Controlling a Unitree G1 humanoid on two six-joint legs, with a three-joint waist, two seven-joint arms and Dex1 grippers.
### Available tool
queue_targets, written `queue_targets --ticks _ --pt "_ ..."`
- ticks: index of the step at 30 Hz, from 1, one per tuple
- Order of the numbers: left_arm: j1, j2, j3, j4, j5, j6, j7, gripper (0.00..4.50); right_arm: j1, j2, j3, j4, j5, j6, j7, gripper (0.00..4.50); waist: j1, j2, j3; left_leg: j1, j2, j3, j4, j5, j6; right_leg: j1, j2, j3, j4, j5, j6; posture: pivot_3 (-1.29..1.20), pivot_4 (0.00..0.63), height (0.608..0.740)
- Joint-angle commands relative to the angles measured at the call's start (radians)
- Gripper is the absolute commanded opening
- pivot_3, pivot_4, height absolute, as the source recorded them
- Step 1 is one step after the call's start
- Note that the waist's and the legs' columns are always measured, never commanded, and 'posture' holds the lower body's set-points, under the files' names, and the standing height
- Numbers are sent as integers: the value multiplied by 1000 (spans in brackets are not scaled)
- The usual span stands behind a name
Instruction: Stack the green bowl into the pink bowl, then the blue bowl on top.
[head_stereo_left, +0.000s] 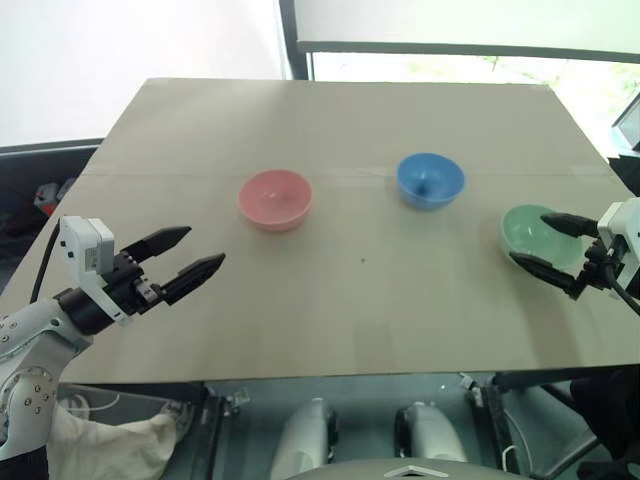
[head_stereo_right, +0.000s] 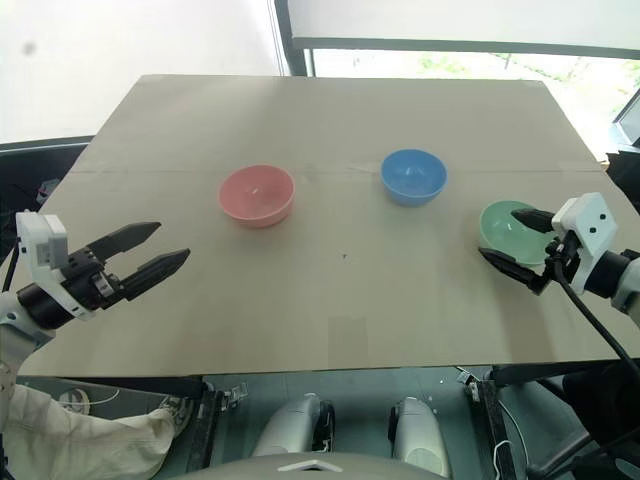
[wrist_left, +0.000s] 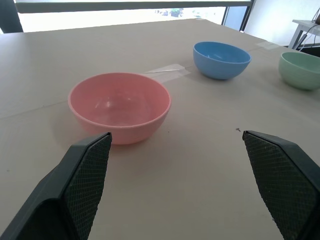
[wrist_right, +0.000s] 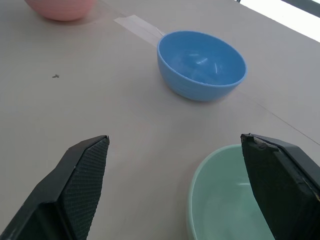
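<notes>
Three bowls stand apart on the tan table (head_stereo_left: 350, 120). The pink bowl (head_stereo_left: 275, 199) is left of the middle, the blue bowl (head_stereo_left: 430, 180) right of the middle, and the green bowl (head_stereo_left: 535, 238) near the right edge. My left gripper (head_stereo_left: 205, 247) hovers open and empty near the table's front left, pointing at the pink bowl (wrist_left: 120, 105). My right gripper (wrist_right: 174, 139) is open at the green bowl (wrist_right: 225, 195). One of its fingers (wrist_right: 280, 185) hangs over the bowl's inside and the other stands outside the rim.
A strip of clear tape (wrist_left: 167, 71) lies flat on the table between the pink and blue bowls. Both grippers hover well in from the table's front edge. A window frame rises behind the far edge. Bare tabletop lies between the bowls.
</notes>
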Motion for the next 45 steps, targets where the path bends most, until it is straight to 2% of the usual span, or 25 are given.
queue_targets --ticks 1,5,9,12,15,17,20,22,27,31,32,33,34,37,38,40,42,43,45 --pt "-23 16 13 -16 -14 3 4 4432 -33 -17 -22 -14 17 -2 4 4420 0 0 0 0 0 0 0 0 0 0 0 0 0 0 0 0 150 740" --pt "-50 8 4 -30 -16 17 26 4432 -79 -1 6 3 6 -11 -3 4420 -1 0 0 0 0 0 0 0 0 0 0 0 0 0 0 0 150 740" --pt "-70 2 -31 -59 46 23 102 4432 -99 16 32 0 7 -22 9 4420 1 0 0 0 0 0 0 0 0 0 0 0 0 1 1 0 150 740" --pt "-109 5 -120 -105 222 -23 238 4432 -155 68 106 -10 17 -58 34 4420 -1 0 0 0 0 0 0 0 0 0 0 0 0 2 3 0 150 740" --pt "-192 24 -197 -128 287 44 328 4432 -221 129 200 -28 33 -61 67 4420 -1 -1 1 1 0 0 0 0 0 1 1 0 0 2 3 0 150 740" --pt "-266 70 -277 -134 365 115 379 4432 -268 168 273 -27 24 -67 89 4420 -1 -1 1 1 0 -1 0 0 0 1 1 0 1 2 3 0 150 740" --pt "-414 168 -465 -125 474 226 372 4432 -330 225 375 -9 -9 -90 114 4420 1 -2 3 0 -1 -2 1 0 0 1 2 -2 2 2 3 0 150 740" --pt "-500 193 -572 -107 514 311 363 4432 -363 257 418 8 -23 -104 124 4420 2 -2 3 0 -1 -2 0 0 0 1 2 -2 2 2 3 0 150 740" --pt "-663 168 -745 -77 589 380 335 4432 -412 304 465 53 -64 -147 128 4420 0 -3 5 -4 -5 -2 0 0 0 -1 2 -3 3 2 3 0 150 740" --pt "-765 144 -905 30 679 380 275 4432 -422 323 472 70 -82 -166 120 4420 0 -3 7 -6 -5 -2 0 1 -1 -3 3 -4 3 1 4 0 150 740" --pt "-782 137 -929 55 699 366 266 3939 -424 325 473 72 -86 -169 119 4500 0 -4 7 -6 -5 -2 0 1 -1 -3 3 -4 3 1 4 0 150 740" --pt "-804 123 -950 89 716 353 256 3751 -424 328 473 74 -89 -170 116 4500 0 -4 7 -6 -5 -2 0 1 -1 -3 3 -4 3 1 4 0 150 740" --pt "-825 107 -965 120 732 335 245 3213 -423 330 472 75 -95 -170 108 4500 0 -4 7 -6 -5 -2 0 1 -1 -3 3 -4 3 1 4 0 150 740" --pt "-867 77 -989 190 767 295 212 2373 -415 334 465 74 -105 -170 94 4500 0 -5 8 -5 -4 -2 2 1 -2 -2 3 -4 3 1 4 0 150 740" --pt "-873 71 -992 206 778 283 202 1830 -410 333 462 72 -107 -171 91 4500 0 -5 8 -5 -4 -2 2 1 -2 -3 3 -4 3 1 4 0 150 740" --pt "-883 59 -991 228 792 264 184 1192 -400 328 456 69 -109 -174 86 4500 0 -5 8 -5 -4 -2 2 1 -2 -3 3 -4 3 1 4 0 150 740" --pt "-886 48 -985 243 801 248 166 264 -391 323 450 65 -111 -174 81 4500 -1 -5 8 -5 -4 -2 2 1 -2 -2 3 -4 3 1 4 0 150 740" --pt "-884 44 -976 242 792 238 149 63 -384 321 445 60 -113 -174 77 4500 -1 -5 9 -5 -4 -2 2 1 -2 -3 3 -4 3 1 4 0 150 740" --pt "-879 40 -958 212 760 228 93 63 -366 312 433 47 -116 -169 64 4500 1 -5 9 -6 -4 -2 2 1 -2 -2 3 -4 3 1 4 0 150 740"
